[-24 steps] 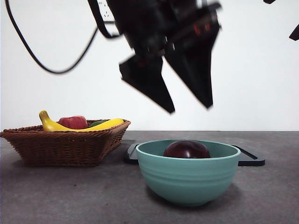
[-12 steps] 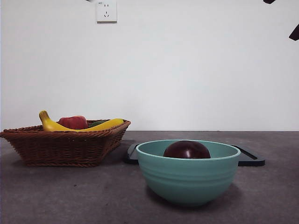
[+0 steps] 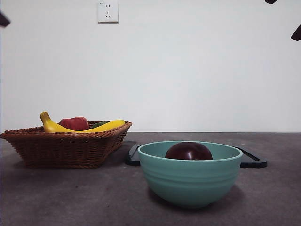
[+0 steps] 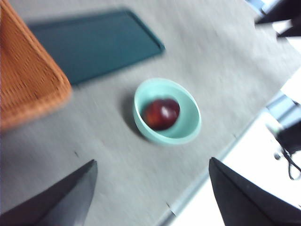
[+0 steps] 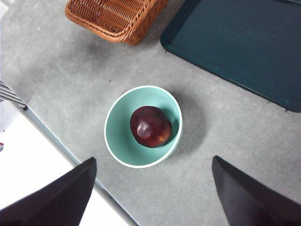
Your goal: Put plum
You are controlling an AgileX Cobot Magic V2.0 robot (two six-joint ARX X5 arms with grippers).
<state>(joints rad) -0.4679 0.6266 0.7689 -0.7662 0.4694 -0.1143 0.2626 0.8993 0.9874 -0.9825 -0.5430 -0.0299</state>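
Resting in the bowl (image 5: 117, 134), the plum (image 5: 150, 126) (glossy) sits well clear of both jaws.

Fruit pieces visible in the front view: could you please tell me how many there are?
4, possibly more hidden: the plum in the bowl, and a banana, a red fruit and a dark green piece in the basket.

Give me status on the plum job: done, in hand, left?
Done: the plum sits inside the teal bowl, clear of the wicker basket and the dark tray. In hand: nothing; the left hand and right hand are both open, empty and high above the table. Left: nothing visible, the placement looks complete.
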